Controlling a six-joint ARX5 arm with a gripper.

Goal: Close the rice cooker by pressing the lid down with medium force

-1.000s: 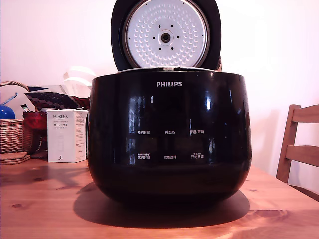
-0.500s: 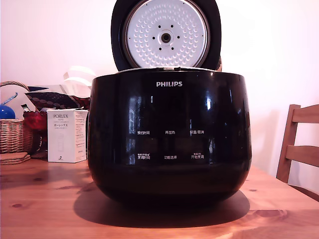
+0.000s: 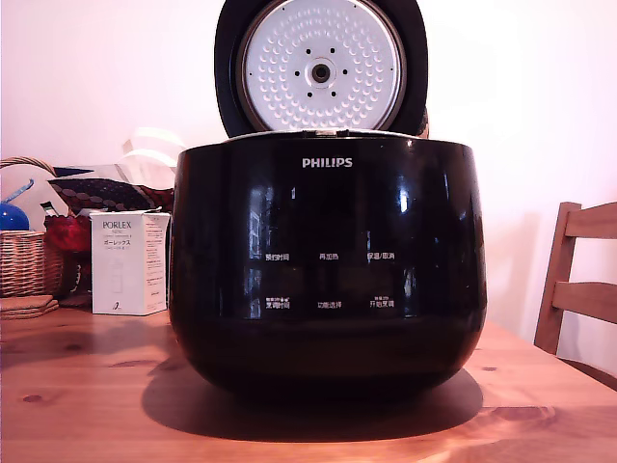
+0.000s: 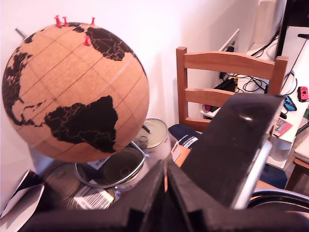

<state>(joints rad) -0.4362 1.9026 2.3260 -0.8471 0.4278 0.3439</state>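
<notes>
Wooden tabletop (image 3: 77,386) carries the rice cooker (image 3: 328,270), its lid (image 3: 321,68) standing upright and open. Closed jaws, empty, sit just behind the lid's black edge (image 4: 231,150).

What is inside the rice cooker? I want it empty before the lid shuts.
Cannot tell: the rice cooker front wall hides its interior. Only the raised lid shows, its dimpled metal plate facing the camera.

A lived-in home room: wooden dining table (image 3: 77,386) with wooden chair (image 3: 578,280), wicker basket (image 3: 24,260) and boxed goods (image 3: 128,262) against a plain wall, cork globe (image 4: 72,92) with pins, tins (image 4: 154,137), cluttered desk with cables (image 4: 256,82).
</notes>
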